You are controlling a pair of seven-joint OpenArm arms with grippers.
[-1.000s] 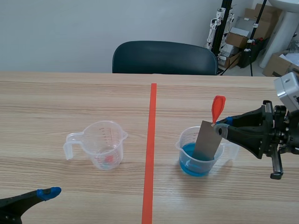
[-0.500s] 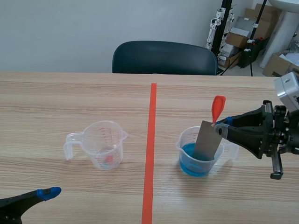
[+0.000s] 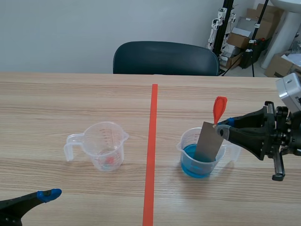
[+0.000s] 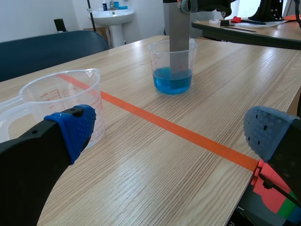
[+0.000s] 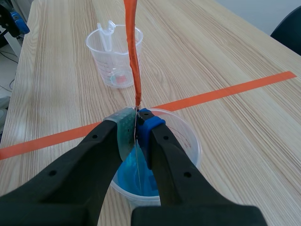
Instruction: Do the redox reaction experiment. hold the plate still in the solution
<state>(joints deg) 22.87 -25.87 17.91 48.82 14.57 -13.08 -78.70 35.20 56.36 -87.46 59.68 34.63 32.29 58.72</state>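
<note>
Blue-padded, the left hand (image 4: 169, 139) sat low at the near left of the bench (image 3: 56, 94), its fingers wide with nothing between them. Beyond it stood a clear jug (image 3: 104, 146), then the tape line (image 3: 150, 155). Right of the line, a cup (image 3: 188, 141) of blue solution (image 3: 192, 165) held the grey plate (image 3: 209, 141), nearly upright with its lower end dipped in. The right hand (image 3: 222, 129) pinched its top corner below a red tab (image 3: 219, 108)
</note>
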